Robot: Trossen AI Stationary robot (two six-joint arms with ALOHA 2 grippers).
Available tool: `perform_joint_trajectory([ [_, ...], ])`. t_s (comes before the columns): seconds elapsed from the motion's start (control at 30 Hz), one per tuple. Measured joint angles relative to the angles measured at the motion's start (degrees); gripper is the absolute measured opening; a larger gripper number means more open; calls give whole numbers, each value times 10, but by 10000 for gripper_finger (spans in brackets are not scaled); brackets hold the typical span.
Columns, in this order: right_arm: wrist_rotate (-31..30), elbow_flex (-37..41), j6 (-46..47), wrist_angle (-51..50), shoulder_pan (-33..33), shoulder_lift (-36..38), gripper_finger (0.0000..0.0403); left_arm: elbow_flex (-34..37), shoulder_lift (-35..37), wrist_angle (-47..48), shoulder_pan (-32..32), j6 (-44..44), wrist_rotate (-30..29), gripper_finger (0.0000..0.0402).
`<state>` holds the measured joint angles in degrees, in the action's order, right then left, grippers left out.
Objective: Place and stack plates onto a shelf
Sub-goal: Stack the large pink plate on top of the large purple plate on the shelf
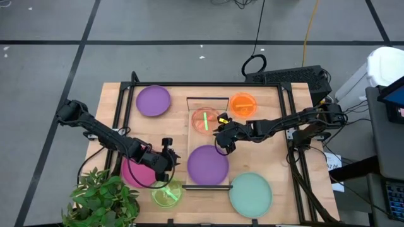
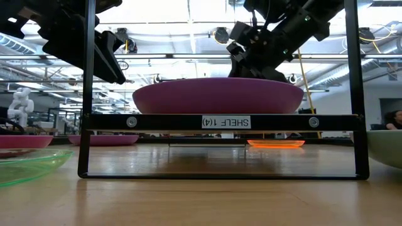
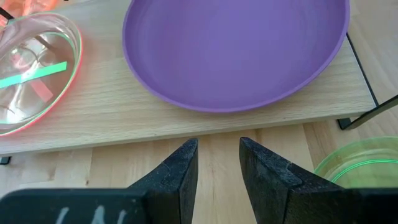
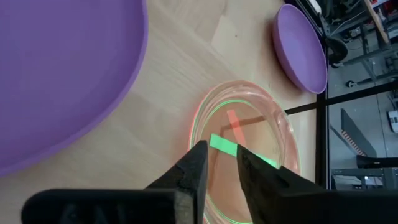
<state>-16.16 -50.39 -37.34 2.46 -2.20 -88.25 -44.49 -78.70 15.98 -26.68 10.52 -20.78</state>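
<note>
**Two plates on the shelf, five still on the table**

Shelf: long narrow light-wood board at table centre. On it, a large opaque purple plastic plate toward the near end and a small translucent pink-red plate toward the far end, apart, not stacked. A green strip shows in the pink-red one.

Off the shelf: second purple plate far left, small translucent orange plate just beside the shelf's far right, large pale teal plate near right, magenta plate and small neon-green plate near left.

Right gripper hangs over the shelf between the two plates; wrist view shows the fingers set narrow, nothing between them, above the pink-red plate's rim. Left gripper sits beside the shelf's left edge over bare table, fingers also narrow and empty.

Handling, judged: plates look light, stiff, smooth plastic, likely slippery. Shallow raised rim is the only purchase; pinch it from the side, one finger inside the lip. A light disc may skate on the wood if nudged
</note>
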Motion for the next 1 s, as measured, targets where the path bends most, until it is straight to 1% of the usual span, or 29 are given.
perform_joint_trajectory([
  [0.17, -3, 0, 1, 3, -1, 3, 82, 0, 0, 1, 0, 4, 0, 124],
  [0.23, -22, 0, -5, 1, -5, 9, 81, 0, 0, 6, -2, 13, 0, 124],
  [0.37, -91, 0, -9, -15, -20, 45, 76, 0, 0, 22, -9, 28, 0, 124],
  [0.43, -107, 0, -9, -33, -27, 70, 74, 0, 0, 28, -12, 32, 0, 124],
  [0.53, -108, -1, 1, -53, -38, 111, 74, 0, 0, 28, -16, 36, 0, 124],
  [0.67, -108, -1, 39, -94, -52, 168, 73, 0, 0, 30, -22, 52, 0, 124],
  [0.8, -108, -1, 101, -129, -66, 220, 73, 0, 0, 35, -32, 62, 1, 124],
  [1.0, -108, -1, 192, -160, -84, 269, 73, 0, 0, 37, -55, 63, 1, 124],
])
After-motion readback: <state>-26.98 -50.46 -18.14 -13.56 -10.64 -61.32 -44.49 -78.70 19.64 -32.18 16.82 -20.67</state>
